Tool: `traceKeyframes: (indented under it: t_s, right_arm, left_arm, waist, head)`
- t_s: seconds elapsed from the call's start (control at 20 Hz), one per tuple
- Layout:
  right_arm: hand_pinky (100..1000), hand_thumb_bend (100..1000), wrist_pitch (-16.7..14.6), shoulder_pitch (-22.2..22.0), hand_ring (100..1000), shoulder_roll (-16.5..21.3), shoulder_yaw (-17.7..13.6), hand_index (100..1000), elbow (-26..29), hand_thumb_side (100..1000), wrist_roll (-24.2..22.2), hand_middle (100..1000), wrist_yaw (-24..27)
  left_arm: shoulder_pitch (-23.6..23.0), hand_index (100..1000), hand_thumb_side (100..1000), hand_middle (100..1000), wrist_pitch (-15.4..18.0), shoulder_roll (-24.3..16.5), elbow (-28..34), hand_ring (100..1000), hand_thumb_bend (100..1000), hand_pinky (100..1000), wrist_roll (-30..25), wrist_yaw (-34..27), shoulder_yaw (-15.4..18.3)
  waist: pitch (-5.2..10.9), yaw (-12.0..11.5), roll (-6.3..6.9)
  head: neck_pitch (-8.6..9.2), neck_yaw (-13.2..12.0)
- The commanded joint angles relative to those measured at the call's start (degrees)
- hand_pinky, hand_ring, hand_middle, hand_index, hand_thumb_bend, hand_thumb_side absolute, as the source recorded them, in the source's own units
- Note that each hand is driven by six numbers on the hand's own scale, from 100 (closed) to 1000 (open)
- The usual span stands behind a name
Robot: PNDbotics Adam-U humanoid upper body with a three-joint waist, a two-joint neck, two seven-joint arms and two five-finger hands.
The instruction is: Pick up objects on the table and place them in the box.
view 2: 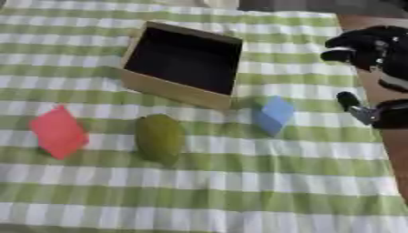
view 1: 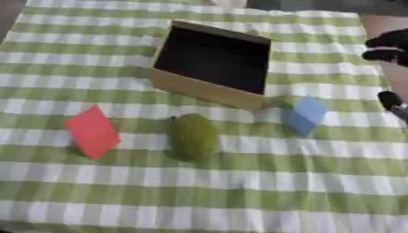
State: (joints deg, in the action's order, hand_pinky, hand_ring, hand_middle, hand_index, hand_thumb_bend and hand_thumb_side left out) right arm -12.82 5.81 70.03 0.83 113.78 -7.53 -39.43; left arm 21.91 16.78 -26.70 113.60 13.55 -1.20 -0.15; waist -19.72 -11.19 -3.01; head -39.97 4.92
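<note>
A wooden box (view 1: 206,88) with a dark inside stands open at the middle back of the table. Three things lie in a row in front of it: a red block (view 1: 92,132) on the left, a green oval fruit (view 1: 192,136) in the middle, and a blue block (view 1: 305,114) near the box's right corner. My right hand (view 2: 368,44) hovers at the right edge, to the right of the box and the blue block. Its fingers and thumb (view 2: 348,100) are spread apart with nothing between them. The left hand does not show.
A green and white checked cloth (view 1: 239,191) covers most of the table. A brown strip of bare surface (view 2: 374,91) runs along the right edge under my hand. Dark shapes lie beyond the table's far edge.
</note>
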Motion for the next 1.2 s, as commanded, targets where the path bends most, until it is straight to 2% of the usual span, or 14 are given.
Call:
traceKeyframes:
  t_s: [0.05,0.45,0.65,0.85,1.2]
  right_arm:
    - [936,100,-0.40,1.47,973,2.95,0.32,960,0.81,400,-1.42,913,1.98]
    - [961,100,-2.61,4.61,1000,3.92,2.40,961,0.81,509,-7.28,912,6.51]
    - [968,100,-2.16,6.44,1000,3.91,3.60,975,0.32,510,-10.05,914,8.26]
    - [972,121,-3.01,8.26,1000,3.70,4.97,993,-0.91,469,-12.19,918,9.71]
    - [975,158,-4.12,10.41,1000,3.40,6.47,1000,-2.30,536,-14.26,928,11.20]
  left_arm:
    - [0.92,884,607,729,0.10,-1.75,0.99,751,113,744,-0.31,-0.27,-0.04]
    - [1.17,884,610,730,0.01,-1.74,0.99,751,108,744,-0.67,-0.47,-0.31]
    - [1.28,885,612,730,-0.06,-1.68,0.99,751,105,744,-0.87,-0.59,-0.47]
    - [1.40,885,613,730,-0.09,-1.67,0.99,751,102,744,-1.04,-0.69,-0.57]
    - [1.64,885,617,731,-0.25,-1.62,0.99,751,100,743,-1.25,-0.84,-0.81]
  waist:
    - [0.11,-0.14,-0.55]
    - [-0.08,-0.61,-0.58]
    - [-0.19,-0.92,-0.61]
    - [-0.38,-1.25,-0.61]
    - [-0.69,-1.49,-0.73]
  head:
    - [0.50,0.30]
    - [0.53,0.73]
    - [0.59,1.05]
    - [0.52,1.45]
    - [0.49,1.71]
